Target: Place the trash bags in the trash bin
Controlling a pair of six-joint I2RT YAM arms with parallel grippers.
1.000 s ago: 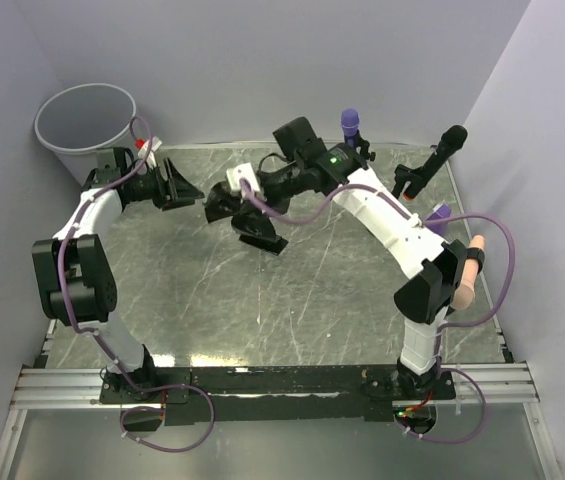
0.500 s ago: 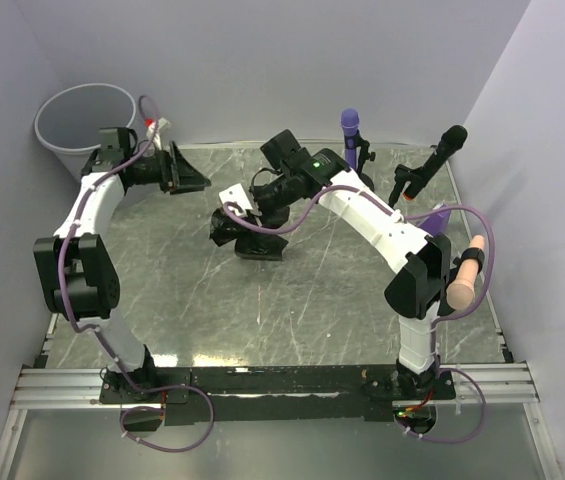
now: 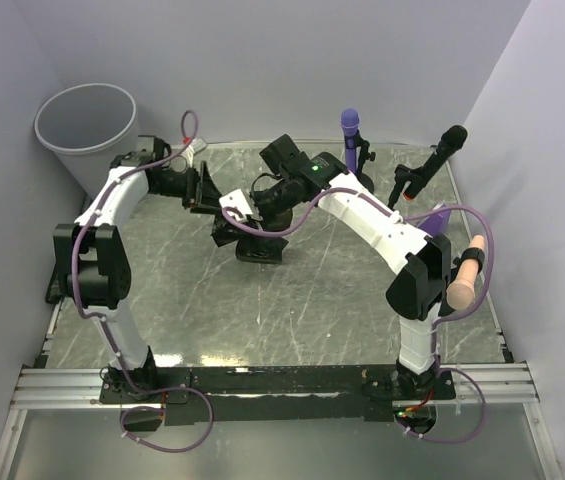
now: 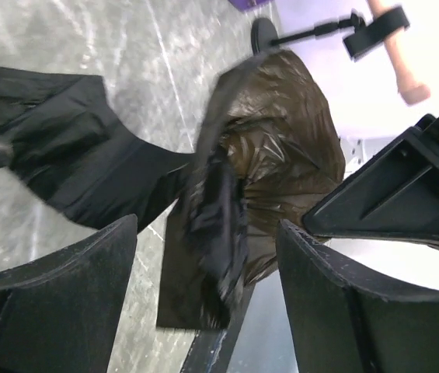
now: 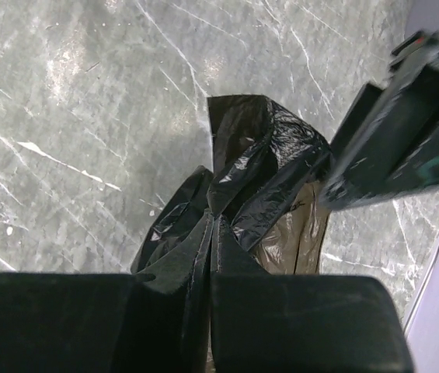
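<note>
Hanging crumpled above the middle of the grey marbled tabletop [image 3: 312, 290], the trash bags [image 3: 249, 240] are seen as a glossy black bundle, with both arms drawn in around them. In the right wrist view the bags [image 5: 258, 167] are shown gathered into folds, a brownish translucent patch visible among the black film, and their upper edge is pinched by the right gripper [image 5: 211, 229], whose jaws are pressed together on the plastic. From above, the right gripper [image 3: 232, 225] is seen near the middle of the bundle.

The left gripper [image 3: 202, 188] is held just beside the bags on their far left side, its jaws spread wide. Through the left wrist camera the crumpled film [image 4: 273, 148] is framed between the open jaws of that gripper [image 4: 203, 233], and a flatter black sheet [image 4: 64, 159] hangs above the tabletop beside it; whether the plastic is touched by these jaws cannot be told.

The trash bin [image 3: 80, 165], round and light grey, is stood upright in the far left corner, well apart from the bags. Along the far edge, a purple-headed microphone [image 3: 349, 125] is held upright on a stand, and a black microphone [image 3: 449, 140] is tilted on another to its right.
</note>
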